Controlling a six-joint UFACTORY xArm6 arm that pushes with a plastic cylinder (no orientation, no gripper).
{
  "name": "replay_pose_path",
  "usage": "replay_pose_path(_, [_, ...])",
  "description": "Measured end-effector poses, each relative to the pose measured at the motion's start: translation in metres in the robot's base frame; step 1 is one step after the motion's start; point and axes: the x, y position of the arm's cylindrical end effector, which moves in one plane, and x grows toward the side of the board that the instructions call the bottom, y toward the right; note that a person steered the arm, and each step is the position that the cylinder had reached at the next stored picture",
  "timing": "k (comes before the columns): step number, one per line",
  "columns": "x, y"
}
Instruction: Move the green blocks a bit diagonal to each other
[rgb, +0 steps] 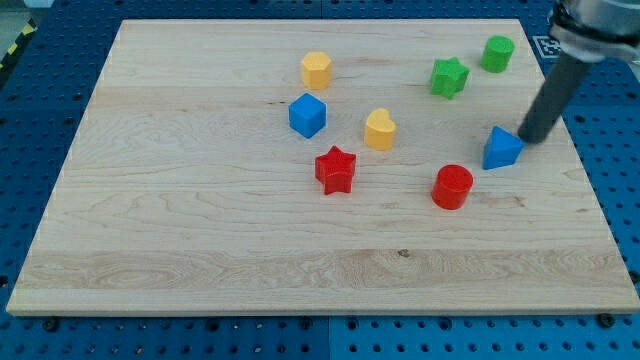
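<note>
A green star block (449, 77) and a green cylinder block (498, 53) sit near the board's top right, the cylinder up and to the right of the star, with a small gap between them. My tip (527, 138) is at the view's right, just right of a blue triangle block (501, 149). It is below both green blocks and touches neither.
A red cylinder (452, 186) sits below-left of the blue triangle. A yellow heart (379, 130), a red star (336, 169), a blue cube (308, 115) and a yellow hexagon (316, 70) lie around the middle. The wooden board's right edge (575, 160) is close to my tip.
</note>
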Motion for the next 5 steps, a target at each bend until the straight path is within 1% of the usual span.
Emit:
replay_pose_path(1, [-0.057, -0.002])
replay_pose_path(2, [-0.086, -0.003])
replay_pose_path(4, [-0.116, -0.042])
replay_pose_path(5, [-0.115, -0.044])
